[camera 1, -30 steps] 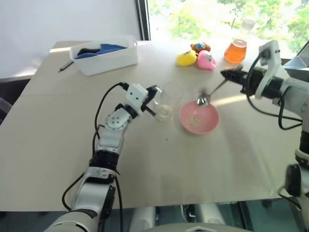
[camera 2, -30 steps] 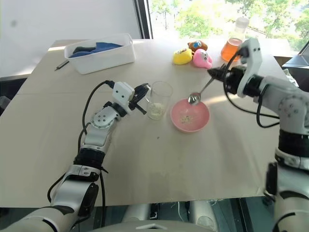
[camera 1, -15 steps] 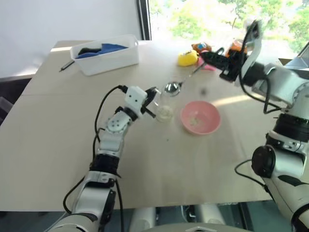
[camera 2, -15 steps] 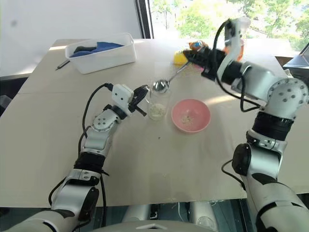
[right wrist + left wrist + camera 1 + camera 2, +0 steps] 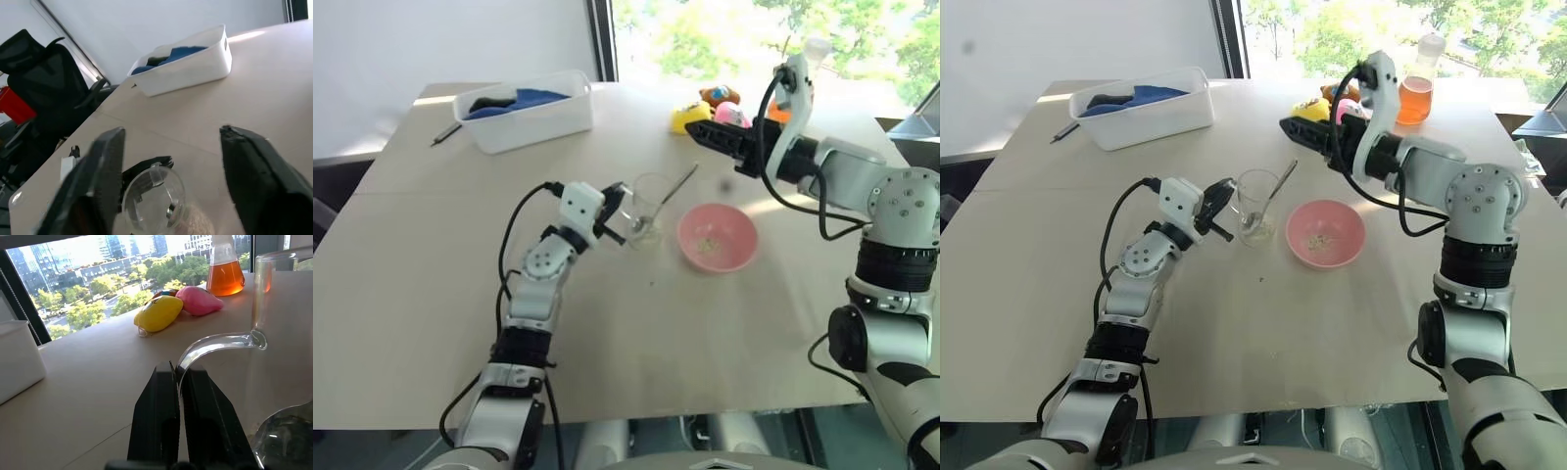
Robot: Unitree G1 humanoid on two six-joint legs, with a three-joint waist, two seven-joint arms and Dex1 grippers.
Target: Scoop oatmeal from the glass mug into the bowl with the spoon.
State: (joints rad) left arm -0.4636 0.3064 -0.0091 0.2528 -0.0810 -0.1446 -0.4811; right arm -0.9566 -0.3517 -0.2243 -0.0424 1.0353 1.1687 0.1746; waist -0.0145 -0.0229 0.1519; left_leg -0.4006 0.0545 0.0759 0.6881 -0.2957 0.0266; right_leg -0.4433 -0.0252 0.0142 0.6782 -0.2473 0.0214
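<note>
The clear glass mug (image 5: pixel 650 203) stands left of the pink bowl (image 5: pixel 738 253). My left gripper (image 5: pixel 615 210) is shut on the mug's handle (image 5: pixel 215 345), its fingers (image 5: pixel 161 416) pinching the glass loop. The silver spoon (image 5: pixel 677 186) stands in the mug, its handle leaning out toward the bowl. A few pale oatmeal flakes (image 5: pixel 709 243) lie in the bowl, and a little oatmeal sits at the mug's bottom (image 5: pixel 1253 230). My right gripper (image 5: pixel 700 132) hovers above and behind the mug, open and holding nothing; its wrist view looks down on the mug (image 5: pixel 154 196) between the spread fingers (image 5: pixel 105 166).
A white tub (image 5: pixel 558 124) with blue cloth and a dark pen (image 5: pixel 447 134) lie at the far left. Yellow (image 5: pixel 688 117) and pink (image 5: pixel 732 115) toys and an orange flask (image 5: pixel 1413 93) stand at the far right. A black chair (image 5: pixel 44 88) stands beyond the table.
My right gripper carried the spoon from over the bowl leftward to the mug, then opened and left it standing inside. The left gripper kept its hold on the handle.
</note>
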